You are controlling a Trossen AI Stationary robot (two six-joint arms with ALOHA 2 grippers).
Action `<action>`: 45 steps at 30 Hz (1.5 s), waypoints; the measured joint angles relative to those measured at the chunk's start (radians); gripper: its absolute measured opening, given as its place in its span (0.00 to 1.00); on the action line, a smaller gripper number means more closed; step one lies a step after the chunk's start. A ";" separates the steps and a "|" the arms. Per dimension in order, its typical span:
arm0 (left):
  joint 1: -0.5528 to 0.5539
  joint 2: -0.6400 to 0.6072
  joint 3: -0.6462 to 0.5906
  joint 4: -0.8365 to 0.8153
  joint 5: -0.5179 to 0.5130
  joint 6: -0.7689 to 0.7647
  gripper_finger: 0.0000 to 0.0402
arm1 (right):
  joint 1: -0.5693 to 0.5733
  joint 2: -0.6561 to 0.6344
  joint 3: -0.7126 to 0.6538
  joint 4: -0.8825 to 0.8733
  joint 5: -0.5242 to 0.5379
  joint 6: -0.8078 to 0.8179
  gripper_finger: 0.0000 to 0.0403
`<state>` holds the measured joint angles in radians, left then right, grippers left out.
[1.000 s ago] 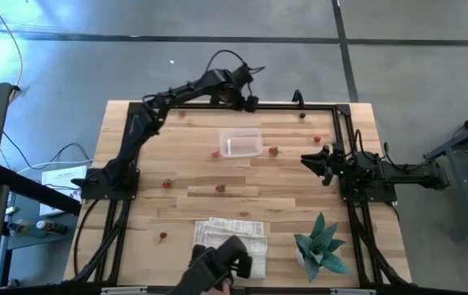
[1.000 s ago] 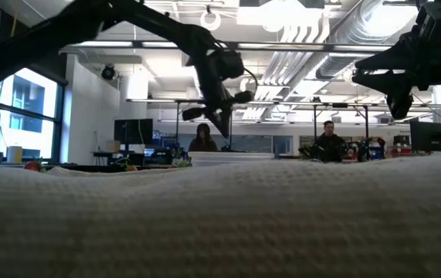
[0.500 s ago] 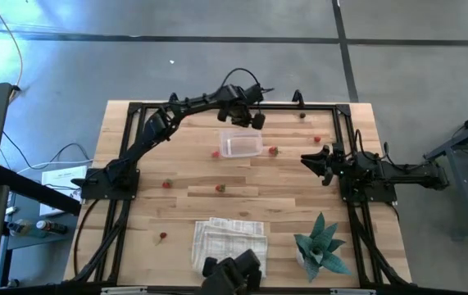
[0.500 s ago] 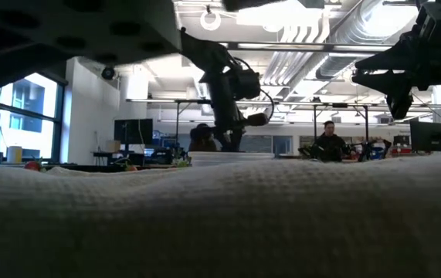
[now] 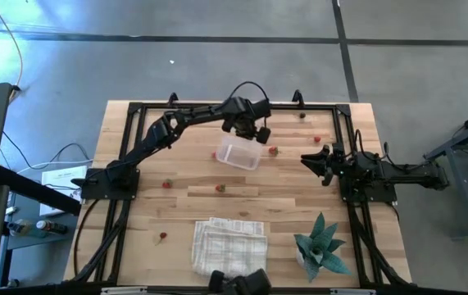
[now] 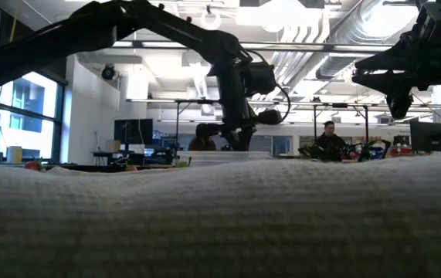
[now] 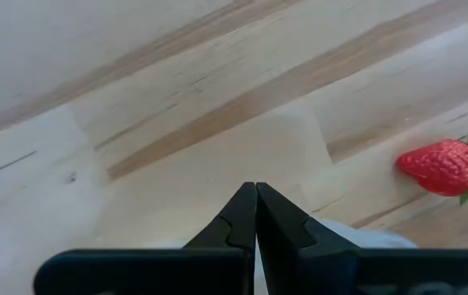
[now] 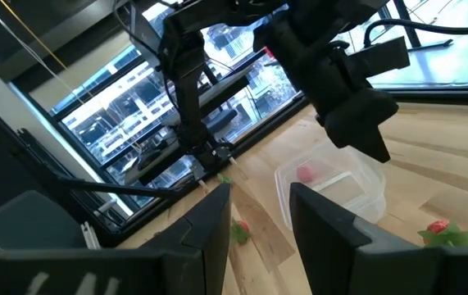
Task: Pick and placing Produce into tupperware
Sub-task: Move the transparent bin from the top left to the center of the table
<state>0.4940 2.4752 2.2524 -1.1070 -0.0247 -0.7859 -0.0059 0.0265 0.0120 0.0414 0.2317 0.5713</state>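
The tupperware (image 5: 235, 153) is a small clear box, standing askew on the wood in the table's far half. A red piece (image 8: 306, 173) shows through its clear wall. My left gripper (image 5: 256, 133) is shut at its far right corner, and a red strawberry (image 7: 443, 165) lies on the wood just beyond. More red produce is scattered about (image 5: 220, 188) (image 5: 166, 183) (image 5: 316, 139), with a dark piece (image 5: 302, 115) near the far edge. My right gripper (image 5: 309, 158) waits open at the table's right, above the wood. My left gripper comes down from above, fingers (image 7: 256, 205) shut, at the tupperware's far right corner (image 8: 371, 170). Whether the rim is pinched between the fingers or only pushed, I cannot tell. The tupperware sits on the table.
A folded white checked cloth (image 5: 228, 242) lies at the near edge and fills the low view's foreground. A small green plant (image 5: 320, 246) stands to its right. A dark object (image 5: 238, 284) pokes in at the near edge. Black frame rails run around the table. People sit in the room beyond.
My left gripper has swung from the far edge toward the near side and the right, coming down to the tupperware's far right corner. The tupperware has turned askew and slid a little toward the near edge. The dark object at the near edge has drawn back.
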 joint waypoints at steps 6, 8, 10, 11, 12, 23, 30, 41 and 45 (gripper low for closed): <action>0.033 0.000 0.000 -0.049 -0.007 0.015 0.00 | 0.000 0.000 0.000 0.000 0.000 0.000 0.29; 0.046 0.000 0.000 -0.107 -0.022 0.020 0.00 | 0.000 0.000 0.000 0.000 0.000 0.000 0.29; 0.057 0.000 0.000 -0.160 -0.049 0.023 0.00 | 0.000 0.000 0.000 0.000 0.000 0.000 0.29; 0.058 0.000 0.000 -0.176 -0.054 0.028 0.00 | 0.000 0.000 0.000 0.000 0.000 0.000 0.29; 0.058 0.000 0.000 -0.185 -0.057 0.030 0.00 | 0.000 0.000 0.000 0.000 0.000 0.000 0.29; 0.025 0.000 0.000 -0.211 -0.035 0.011 0.00 | 0.000 0.000 0.000 0.000 0.000 0.003 0.29; 0.009 -0.001 0.000 -0.227 0.014 -0.029 0.00 | 0.000 0.000 0.000 0.000 -0.001 0.005 0.29; -0.011 -0.001 0.000 -0.329 -0.048 -0.003 0.00 | 0.000 0.000 0.000 0.000 -0.001 -0.012 0.29; 0.018 -0.001 0.000 -0.342 -0.079 0.014 0.00 | 0.000 0.000 0.000 0.000 -0.001 -0.022 0.29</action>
<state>0.5117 2.4741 2.2524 -1.4489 -0.1041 -0.7722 -0.0061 0.0265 0.0120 0.0414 0.2310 0.5494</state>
